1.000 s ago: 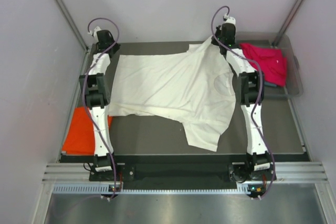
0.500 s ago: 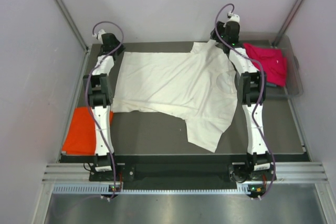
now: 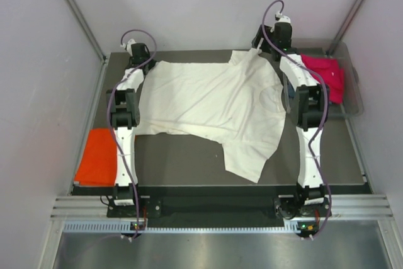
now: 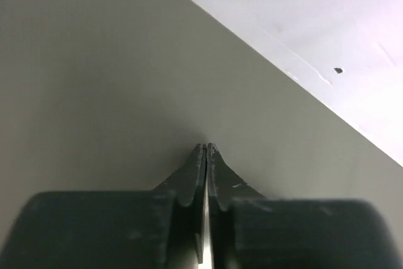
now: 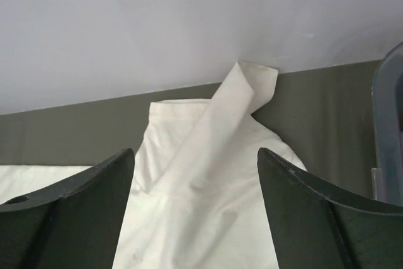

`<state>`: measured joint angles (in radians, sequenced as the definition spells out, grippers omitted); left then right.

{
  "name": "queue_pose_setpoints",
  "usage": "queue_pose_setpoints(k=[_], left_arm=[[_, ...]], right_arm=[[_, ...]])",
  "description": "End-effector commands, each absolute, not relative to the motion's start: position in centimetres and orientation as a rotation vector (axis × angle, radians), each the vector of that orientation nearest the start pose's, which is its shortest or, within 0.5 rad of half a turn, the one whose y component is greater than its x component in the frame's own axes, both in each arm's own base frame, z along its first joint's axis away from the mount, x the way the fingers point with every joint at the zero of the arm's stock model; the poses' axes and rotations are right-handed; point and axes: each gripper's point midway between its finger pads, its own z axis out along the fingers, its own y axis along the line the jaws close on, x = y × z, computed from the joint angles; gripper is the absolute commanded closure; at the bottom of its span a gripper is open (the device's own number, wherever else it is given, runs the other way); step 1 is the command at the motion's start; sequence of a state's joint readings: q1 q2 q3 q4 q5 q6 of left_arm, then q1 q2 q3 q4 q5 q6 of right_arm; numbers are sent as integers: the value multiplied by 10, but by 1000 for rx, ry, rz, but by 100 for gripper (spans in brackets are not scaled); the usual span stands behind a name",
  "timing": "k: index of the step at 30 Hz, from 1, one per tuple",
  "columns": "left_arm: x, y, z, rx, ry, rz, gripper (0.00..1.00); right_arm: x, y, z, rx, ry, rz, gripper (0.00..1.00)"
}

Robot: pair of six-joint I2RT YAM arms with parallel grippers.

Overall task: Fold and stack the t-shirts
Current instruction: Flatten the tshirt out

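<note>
Both hands sit at the counter's far edge: the left hand [image 4: 206, 147] pinched closed on nothing over bare counter [image 4: 94, 92], the right hand [image 5: 195, 154] spread wide, empty, over a folded flap of the cream-white t-shirt [image 3: 214, 102], which lies spread between the arms; orange t-shirt [image 3: 94, 155] near left, magenta t-shirt [image 3: 324, 74] in the clear bin [image 3: 356, 102] far right

site: robot lab cell | seen: white panel walls [image 3: 208, 4]; aluminium rail frame [image 3: 220, 207]; dark table [image 3: 182, 163]; bolted arms [image 3: 121, 131]
</note>
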<state>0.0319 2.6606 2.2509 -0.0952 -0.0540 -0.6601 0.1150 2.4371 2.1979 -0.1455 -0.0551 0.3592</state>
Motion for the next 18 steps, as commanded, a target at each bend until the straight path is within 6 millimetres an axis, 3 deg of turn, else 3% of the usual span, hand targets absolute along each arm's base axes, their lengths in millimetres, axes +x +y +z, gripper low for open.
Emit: queue_pose_setpoints(k=[1, 3, 10, 15, 16, 18], left_arm=[[705, 13, 15, -770, 1997, -297, 100], [707, 17, 19, -763, 1976, -271, 100], [738, 47, 73, -771, 1777, -210, 100], [734, 57, 93, -735, 1789, -178, 100], [728, 58, 101, -731, 1800, -158, 98], [713, 61, 111, -720, 1854, -116, 75]], right_arm=[[671, 98, 236, 171, 1846, 381, 21], [666, 97, 235, 171, 1857, 382, 21], [650, 97, 218, 191, 1945, 393, 21], [628, 102, 204, 247, 2041, 418, 21], [624, 103, 201, 253, 2064, 415, 21], [608, 106, 196, 277, 2135, 422, 20]])
